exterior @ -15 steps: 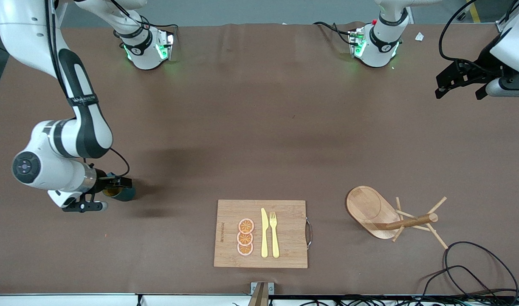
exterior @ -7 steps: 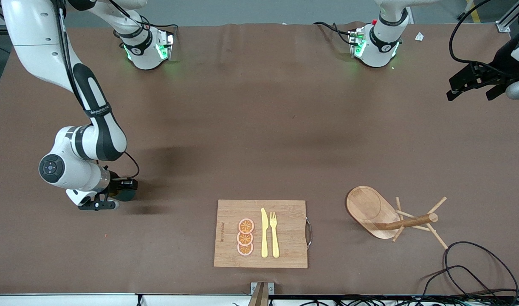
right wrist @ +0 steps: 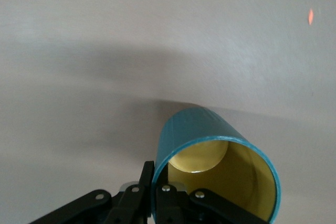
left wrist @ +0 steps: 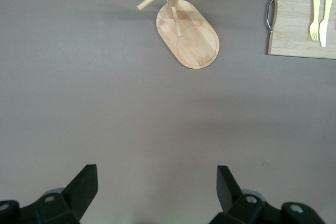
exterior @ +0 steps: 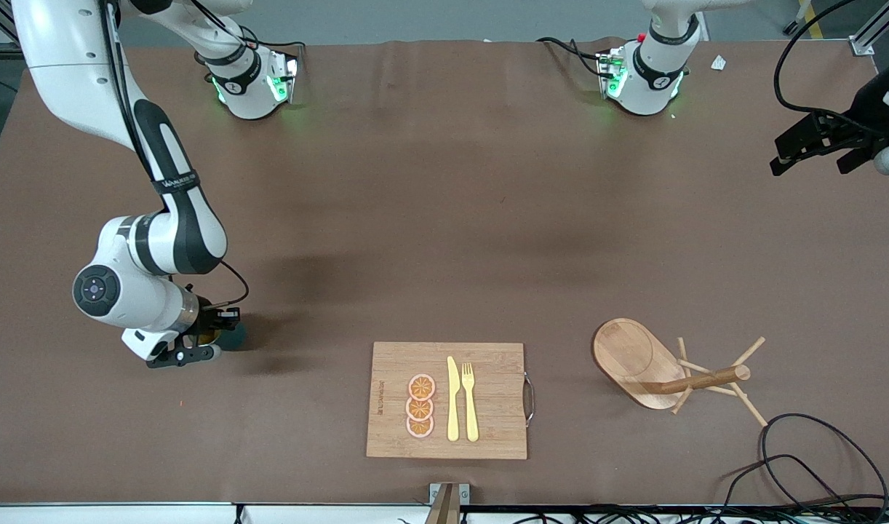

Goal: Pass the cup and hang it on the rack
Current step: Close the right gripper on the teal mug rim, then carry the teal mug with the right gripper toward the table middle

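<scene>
right gripper (right wrist: pixel 157 192) is clamped on the rim of the cup (right wrist: pixel 215 169), a smooth teal cylinder w/ yellowish inside, low at the right arm's end of the brown table (exterior: pixel 444 218). left gripper (left wrist: pixel 157 187) waits w/ fingers spread wide over the left arm's end. rack (exterior: pixel 670 367): pale wood, oval base, thin pegs, beside the cutting board (exterior: pixel 448 400).

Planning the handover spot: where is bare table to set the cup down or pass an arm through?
The widest bare stretch runs between the arm bases and the cutting board. Another lies between the board and the cup, which the right gripper grips by its wall. It is tighter around the rack and the cable. The left gripper waits open above the table's end.
</scene>
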Robot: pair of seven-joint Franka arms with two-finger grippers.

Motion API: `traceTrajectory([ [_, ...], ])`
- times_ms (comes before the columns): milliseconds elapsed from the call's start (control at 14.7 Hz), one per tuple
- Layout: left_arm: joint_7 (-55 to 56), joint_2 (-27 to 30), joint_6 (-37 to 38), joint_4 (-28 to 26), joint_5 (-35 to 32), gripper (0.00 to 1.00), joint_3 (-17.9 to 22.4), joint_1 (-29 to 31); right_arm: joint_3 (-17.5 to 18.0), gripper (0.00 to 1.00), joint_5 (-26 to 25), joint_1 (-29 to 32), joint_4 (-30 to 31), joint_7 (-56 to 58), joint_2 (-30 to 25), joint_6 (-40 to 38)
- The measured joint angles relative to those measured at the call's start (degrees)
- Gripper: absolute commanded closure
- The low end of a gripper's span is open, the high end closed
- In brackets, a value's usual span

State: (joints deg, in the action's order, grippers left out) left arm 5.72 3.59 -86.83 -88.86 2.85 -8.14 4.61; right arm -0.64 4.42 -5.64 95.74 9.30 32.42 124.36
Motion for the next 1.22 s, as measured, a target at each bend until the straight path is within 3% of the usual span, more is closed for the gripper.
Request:
traceTrajectory([
  [272, 0.0, 0.0, 0.0, 0.01, 0.01, 0.0, 0.0, 0.05, 4.43, 1.0, 0.07, -3.1, -8.7, -3.37, -0.9, -7.89],
  [612, 0.0, 0.0, 0.01, 0.01, 0.03, 0.0, -0.08, 0.01, 6.73, 1.0, 0.02, -17.3, -14.69, -22.12, 0.24, -9.04],
  [885, 0.0, 0.0, 0.01, 0.01, 0.27, 0.0, -0.13, -0.02, 6.69, 1.0, 0.0, -28.27, -24.08, -35.16, 7.97, -7.24],
  [1225, -0.07, -0.19, 0.05, -0.08, 0.38, 0.0, -0.24, 0.03, 6.48, 1.0, -0.01, -35.71, -30.97, -43.41, 17.85, 2.24],
])
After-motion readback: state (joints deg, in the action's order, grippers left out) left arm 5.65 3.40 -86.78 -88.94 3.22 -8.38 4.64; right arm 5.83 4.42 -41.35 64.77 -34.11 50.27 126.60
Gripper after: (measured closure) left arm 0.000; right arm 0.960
